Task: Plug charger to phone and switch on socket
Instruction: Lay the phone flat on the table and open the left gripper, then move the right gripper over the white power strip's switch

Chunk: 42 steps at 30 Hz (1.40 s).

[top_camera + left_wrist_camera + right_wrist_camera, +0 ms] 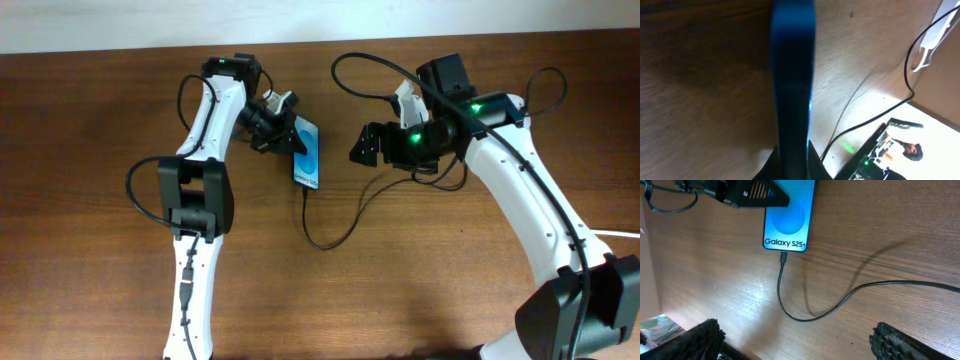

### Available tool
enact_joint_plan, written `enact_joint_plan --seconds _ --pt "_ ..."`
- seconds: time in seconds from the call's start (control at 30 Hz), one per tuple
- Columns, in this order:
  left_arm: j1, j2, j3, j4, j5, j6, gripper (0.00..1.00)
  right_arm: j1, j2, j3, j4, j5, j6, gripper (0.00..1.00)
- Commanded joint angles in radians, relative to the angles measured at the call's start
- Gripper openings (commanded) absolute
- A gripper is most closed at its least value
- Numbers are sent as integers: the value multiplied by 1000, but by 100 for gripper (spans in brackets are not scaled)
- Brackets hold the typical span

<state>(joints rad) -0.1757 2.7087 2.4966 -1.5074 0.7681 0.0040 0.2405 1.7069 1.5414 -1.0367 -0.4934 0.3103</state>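
The left gripper point(284, 130) is clamped on the left long side of the phone point(307, 152), near its middle, its black fingers point(752, 192) covering part of the blue screen. The phone sits toward the far edge of the desk point(100, 200), about midway between the left and right edges. It seems tipped up on one long side, with the screen turned toward the right arm. The left wrist view shows it only edge-on. The charger point(322, 244) has its plug tip in the phone's bottom edge. The thin black cable loops toward the near edge, then runs off under the right arm. The right gripper point(368, 146) hovers just beside the phone, apart from it and the cable, fingers point(695, 340) spread wide and empty. The socket point(407, 100) shows as a white piece behind that wrist, mostly hidden, switches not visible.
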Motion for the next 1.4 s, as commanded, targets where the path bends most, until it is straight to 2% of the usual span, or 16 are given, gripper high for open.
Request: enact_joint_plan --seconds 0.0,0.1,0.13,0.17,0.2,0.27,0.3,0.37,0.57,0.63,0.77,0.87,0.9,1.03,1.23,1.37 --pt "-18 28 4 0 21 -27 0 -5 -16 6 4 12 -11 98" --pt "-21 28 4 18 18 -27 0 -5 -16 6 4 12 -11 98" --pt "-21 28 4 23 17 -27 8 -5 -16 6 3 12 -11 98" --pt "-21 28 4 26 0 -27 9 -5 -16 6 4 12 -11 98" --pt "-21 28 4 26 -35 -27 20 -5 -16 6 4 12 -11 98" --pt "-21 29 4 30 -35 -27 31 -5 -16 6 3 8 -11 98" --pt "-21 29 4 32 -36 -27 41 -5 -16 6 3 8 -11 98" --pt "-21 29 4 33 -66 -28 43 -5 -16 6 3 8 -11 99" --pt "-7 28 5 37 -195 -64 62 -6 -16 6 0 32 -1 98" --pt "0 28 10 36 -233 -65 67 -6 -16 6 -20 127 87 98" --pt "24 16 208 -46 -296 -72 68 -51 -16 6 -33 236 145 98" --pt "38 -27 491 -127 -423 -112 69 -185 -16 6 -37 243 181 98" --pt "41 -63 640 -163 -527 -132 100 -266 -16 6 -37 300 181 98" --pt "41 -216 641 -131 -673 -131 100 -464 -16 6 -7 340 180 98" --pt "40 -217 634 -137 -672 -131 99 -575 2 6 65 567 177 98" --pt "41 -217 634 -137 -672 -131 100 -644 2 6 87 581 177 98"
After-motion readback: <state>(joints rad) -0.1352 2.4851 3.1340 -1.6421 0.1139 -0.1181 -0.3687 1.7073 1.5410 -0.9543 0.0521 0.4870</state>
